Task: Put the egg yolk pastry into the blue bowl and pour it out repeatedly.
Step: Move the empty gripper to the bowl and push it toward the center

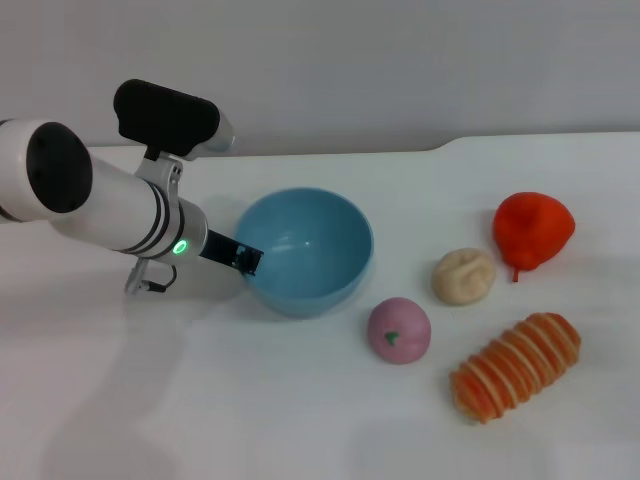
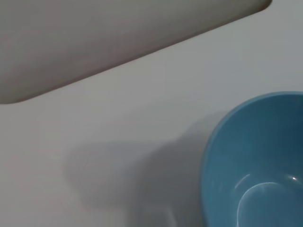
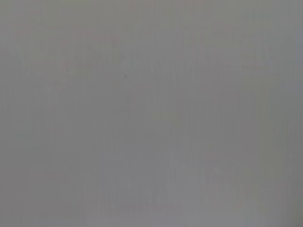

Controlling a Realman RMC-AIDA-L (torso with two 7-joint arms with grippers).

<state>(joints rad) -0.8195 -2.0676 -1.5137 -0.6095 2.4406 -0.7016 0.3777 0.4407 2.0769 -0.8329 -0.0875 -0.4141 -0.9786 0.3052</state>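
The egg yolk pastry (image 1: 464,275) sits on the white table (image 1: 250,420), out of the bowl, between the pink ball (image 1: 399,330) and the red fruit-shaped piece (image 1: 533,229), with the orange-and-cream ridged bread (image 1: 516,365) just in front of it. The blue bowl (image 1: 306,250) stands upright and empty to its left, a little apart. The left gripper (image 1: 245,259) is at the bowl's left rim, still closing on it. The right arm is not in sight from the head.

The left arm reaches in low from the left, its claw (image 1: 246,259) dark-tipped and extended forward.
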